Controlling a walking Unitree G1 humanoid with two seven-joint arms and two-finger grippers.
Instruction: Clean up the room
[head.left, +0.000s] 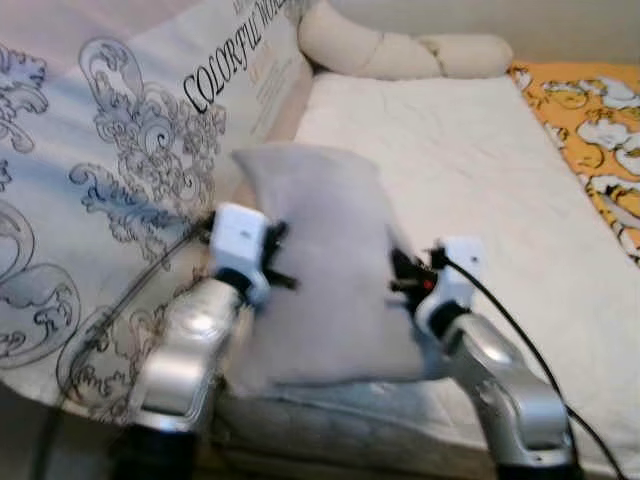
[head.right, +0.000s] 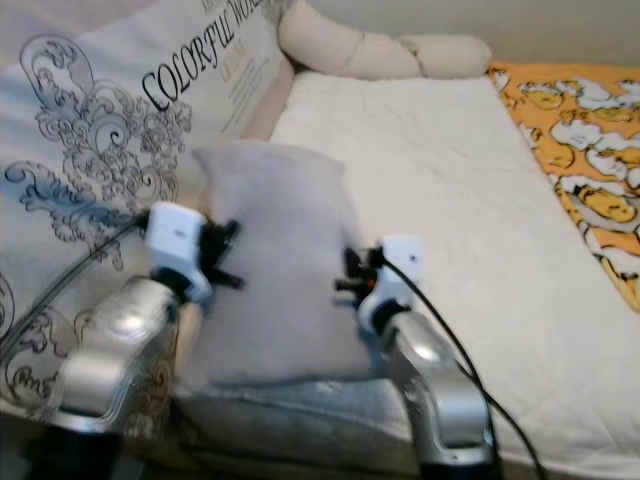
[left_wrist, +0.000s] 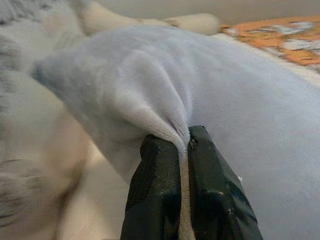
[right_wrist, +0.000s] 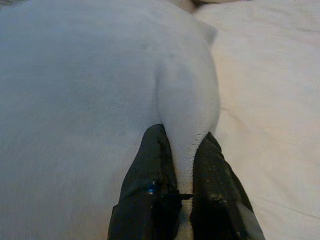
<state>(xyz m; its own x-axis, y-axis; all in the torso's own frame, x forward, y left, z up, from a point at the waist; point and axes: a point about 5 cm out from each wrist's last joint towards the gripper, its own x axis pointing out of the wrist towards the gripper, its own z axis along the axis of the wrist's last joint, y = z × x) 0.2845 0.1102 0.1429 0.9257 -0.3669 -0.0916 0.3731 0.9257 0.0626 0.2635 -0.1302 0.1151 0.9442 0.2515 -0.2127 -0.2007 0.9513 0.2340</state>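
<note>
Pillow (head.left: 320, 270) sits at the centre of the left eye view, a grey cushion standing on end, long axis running up the frame, over the near edge of the white bed (head.left: 470, 170). The left pincer (head.left: 275, 262) grips its left edge and the right pincer (head.left: 400, 280) its right edge, so it lies squarely between both arms, equally near each. A large printed cushion (head.left: 110, 170) fills the upper left. In the left wrist view the black fingers (left_wrist: 160, 190) are pressed together on a fold of grey fabric. In the right wrist view the fingers (right_wrist: 155, 170) pinch a thicker ridge of it, bed sheet lying beyond at right.
</note>
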